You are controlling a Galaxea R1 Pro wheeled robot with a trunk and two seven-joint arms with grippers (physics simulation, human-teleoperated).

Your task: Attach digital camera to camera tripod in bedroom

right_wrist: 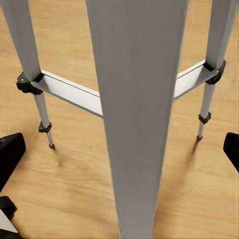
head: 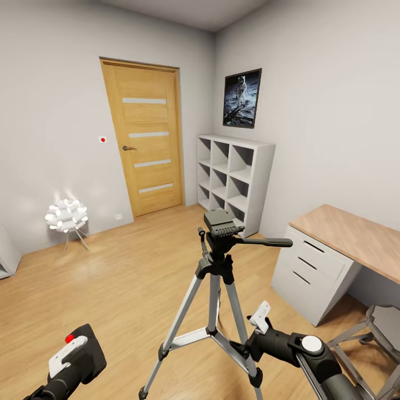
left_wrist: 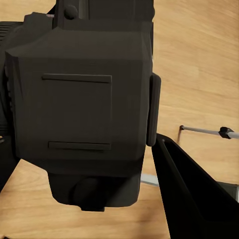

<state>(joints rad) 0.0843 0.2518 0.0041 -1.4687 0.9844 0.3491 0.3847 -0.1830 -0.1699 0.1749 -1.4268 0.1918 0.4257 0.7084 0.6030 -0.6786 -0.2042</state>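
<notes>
The digital camera (head: 78, 350) is at the lower left of the head view, held in the left tool (head: 65, 361). In the left wrist view the camera (left_wrist: 79, 104) looks pinched by a dark finger (left_wrist: 194, 199) at its side, but I cannot see the other finger well. The camera tripod (head: 218, 289) stands on the wood floor in the middle of the frame, with its black head (head: 222, 224) bare on top.

The right tool (head: 256, 333) is low by a silver leg. In the right wrist view its two dark fingertips (right_wrist: 10, 154) are spread wide apart, with the leg (right_wrist: 137, 114) between them and not squeezed.

The camera looks hard, a bit heavy and easy to break, so hold it by its chunky body, not the lens. The tripod is stiff but tall and thin, so I think a bump could tip it.

There is open floor on the left side. On the right, the desk (head: 355, 233) and the white shelf (head: 236, 178) are near, and the long handle (head: 269, 242) sticks out that way.
</notes>
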